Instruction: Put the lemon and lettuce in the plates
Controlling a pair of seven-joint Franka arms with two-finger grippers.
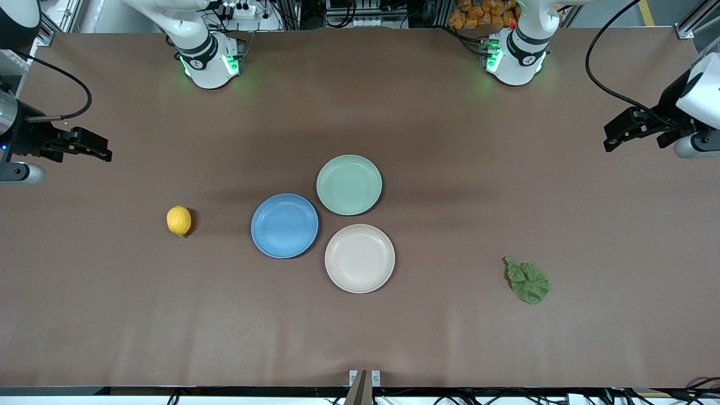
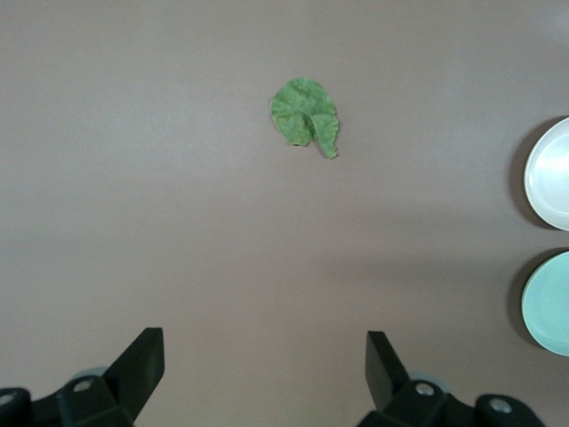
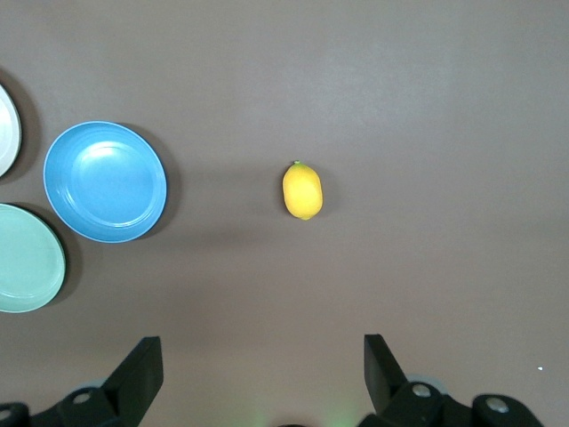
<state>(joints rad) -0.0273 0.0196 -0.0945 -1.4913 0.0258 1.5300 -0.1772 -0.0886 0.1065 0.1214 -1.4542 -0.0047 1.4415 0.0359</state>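
The big brown table (image 1: 360,337) fills almost the whole front view. In the middle of that view sit three round plates, close together in a bunch. The blue plate (image 1: 284,225) is toward the right arm's end. The beige-pink plate (image 1: 360,258) is beside it, lower in the frame. The mint-green plate (image 1: 349,184) is highest of the three.

The lettuce (image 1: 527,280) lies flat on the table in the lower right part of the front view, well apart from the plates. It is wide and round at its low end. Its thin stem end points up and a bit toward the plates, so its long line runs slanted.

The lemon (image 1: 179,220) sits at the middle left of the front view, near the blue plate but not touching it. Its long line runs nearly straight up and down in that view, with its little tip at the low end.

The right gripper (image 1: 94,147) hangs at the left edge of the front view, over bare table. Its two fingers are spread wide and hold nothing.

The left gripper (image 1: 619,136) hangs at the right edge, over bare table too. Its fingers are also spread wide with nothing between them.
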